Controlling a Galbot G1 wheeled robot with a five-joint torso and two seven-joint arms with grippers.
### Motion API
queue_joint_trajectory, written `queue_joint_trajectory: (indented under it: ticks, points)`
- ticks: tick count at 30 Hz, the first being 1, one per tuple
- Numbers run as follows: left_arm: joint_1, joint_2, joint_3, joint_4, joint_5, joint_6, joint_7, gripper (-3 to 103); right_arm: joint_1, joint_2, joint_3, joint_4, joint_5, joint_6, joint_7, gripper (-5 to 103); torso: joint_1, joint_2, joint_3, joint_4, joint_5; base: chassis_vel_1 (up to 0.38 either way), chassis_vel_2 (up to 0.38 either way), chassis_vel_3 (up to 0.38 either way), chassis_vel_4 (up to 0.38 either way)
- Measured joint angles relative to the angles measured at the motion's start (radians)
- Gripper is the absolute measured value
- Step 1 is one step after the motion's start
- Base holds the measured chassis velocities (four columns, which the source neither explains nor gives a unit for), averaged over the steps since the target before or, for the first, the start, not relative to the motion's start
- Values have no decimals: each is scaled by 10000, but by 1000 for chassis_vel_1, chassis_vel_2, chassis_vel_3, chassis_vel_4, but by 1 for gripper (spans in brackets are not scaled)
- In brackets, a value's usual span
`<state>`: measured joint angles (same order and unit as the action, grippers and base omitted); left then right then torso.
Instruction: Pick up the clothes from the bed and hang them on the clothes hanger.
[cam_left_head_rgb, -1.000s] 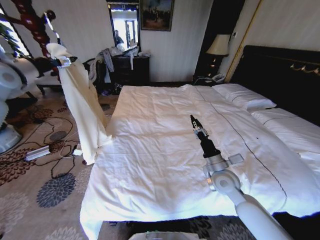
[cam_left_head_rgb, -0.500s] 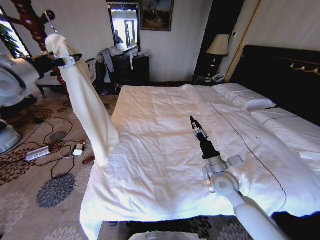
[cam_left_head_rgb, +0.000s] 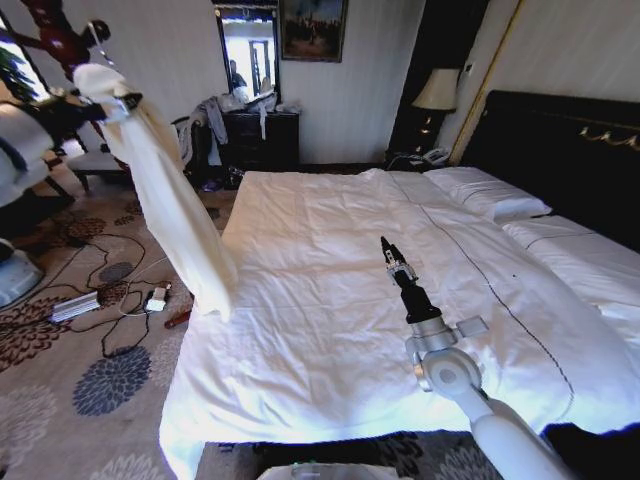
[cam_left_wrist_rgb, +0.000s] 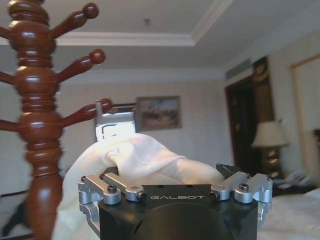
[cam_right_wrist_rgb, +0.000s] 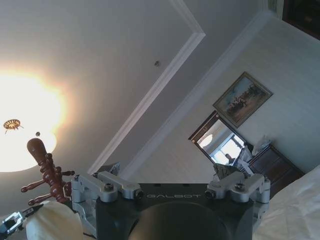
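one cream garment, the clothes, hung from the wooden coat stand, with the left gripper open up beside its collar, off the bed. the right gripper hovered over the duvet; i cannot tell its jaws' state.

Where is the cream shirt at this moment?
In the head view, the cream soft shirt hangs from the wooden coat stand at the far left, beside the white bed, near the left gripper.
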<state>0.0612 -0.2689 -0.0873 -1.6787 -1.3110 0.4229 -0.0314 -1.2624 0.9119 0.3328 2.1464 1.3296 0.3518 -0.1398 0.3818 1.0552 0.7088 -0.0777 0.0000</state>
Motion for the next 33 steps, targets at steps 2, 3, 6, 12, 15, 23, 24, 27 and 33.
queue_joint_trajectory:
  ticks: [2, 3, 6, 12, 15, 23, 24, 27, 33]
  points:
    - [98, 128, 2, -231, 90, 238, -413, 100, 30, 26, -28, -22, -2, 0, -1, 100, 0, 0, 0, 0, 0, 0, 0, 0, 0]
    - [98, 128, 2, -231, 90, 238, -413, 100, 30, 26, -28, -22, -2, 0, -1, 100, 0, 0, 0, 0, 0, 0, 0, 0, 0]
    - [277, 157, -7, -600, 271, 555, -1469, 100, -20, 47, -7, -26, -18, 0, -1, 100, 0, 0, 0, -3, -1, 0, 0, 0, 0]
    - [409, 29, -53, -1183, 305, 781, -3272, 100, -154, 110, 50, -35, -108, 0, -4, 100, 1, 0, 0, -4, -1, 0, 0, 0, 0]
    - [437, 6, -62, -1321, 297, 790, -3539, 100, -216, 141, 52, -34, -156, 0, -6, 100, 0, 0, 0, -2, 0, 0, 0, 0, 0]
    - [720, -5, -254, -2221, -693, 561, -3884, 100, -643, 201, 459, 111, -437, 26, 50, 100, 0, 0, -1, 1, 0, 0, 0, 0, 0]
    - [720, -5, -254, -2221, -693, 561, -3884, 100, -643, 201, 459, 111, -437, 26, 50, 100, 0, 0, -1, 1, 0, 0, 0, 0, 0]
    - [1182, -227, -430, -3156, -1647, -63, -3794, 100, -1119, 294, 1173, 262, -1589, 115, 605, 100, 0, 0, 0, -2, 6, 0, 0, 0, 0]
    - [3832, -634, -2135, -5270, -389, -764, -3871, 100, -1826, 490, 2270, 481, -4345, -99, 1959, 100, 0, 0, -1, 1, 12, 0, 0, 0, 0]
